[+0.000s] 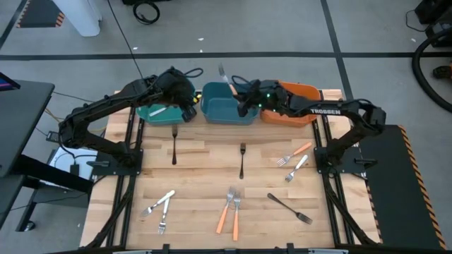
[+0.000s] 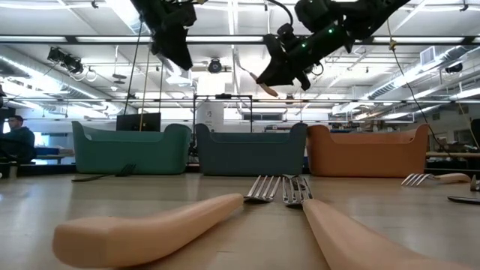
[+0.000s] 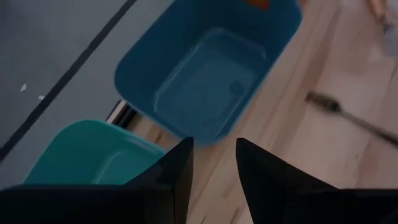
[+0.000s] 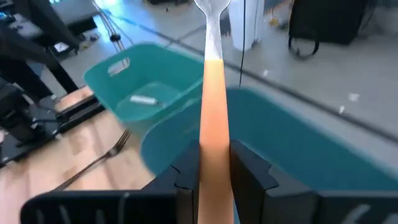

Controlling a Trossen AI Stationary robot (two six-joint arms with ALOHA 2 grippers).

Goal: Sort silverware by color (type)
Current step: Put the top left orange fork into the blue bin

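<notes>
My right gripper [image 1: 244, 106] hangs over the blue bin [image 1: 227, 113], shut on a fork with an orange handle [image 4: 212, 93]. The fork's silver head [image 1: 222, 70] reaches past the bin's far rim. My left gripper [image 1: 188, 107] hovers open and empty between the teal bin [image 1: 152, 113] and the blue bin [image 3: 205, 87]. One silver fork [image 4: 143, 99] lies on the teal bin's floor. The orange bin [image 1: 300, 92] stands to the right. On the table lie black forks [image 1: 174, 144] [image 1: 241, 159] [image 1: 289, 208], orange-handled forks [image 1: 230, 208] [image 1: 293, 154] and silver forks [image 1: 159, 204] [image 1: 296, 168]. My right gripper pinches the fork's orange handle [image 4: 213, 152] between its two fingers [image 4: 249, 174]. The fork runs along the fingers and sticks out ahead of them, head foremost, toward the table's far edge. It is lifted clear, above the blue bin [image 2: 251, 150].
The three bins stand side by side along the table's far edge. The loose forks are spread over the middle and near part of the wooden table [image 1: 198, 176]. Arm mounts stand at the left and right edges.
</notes>
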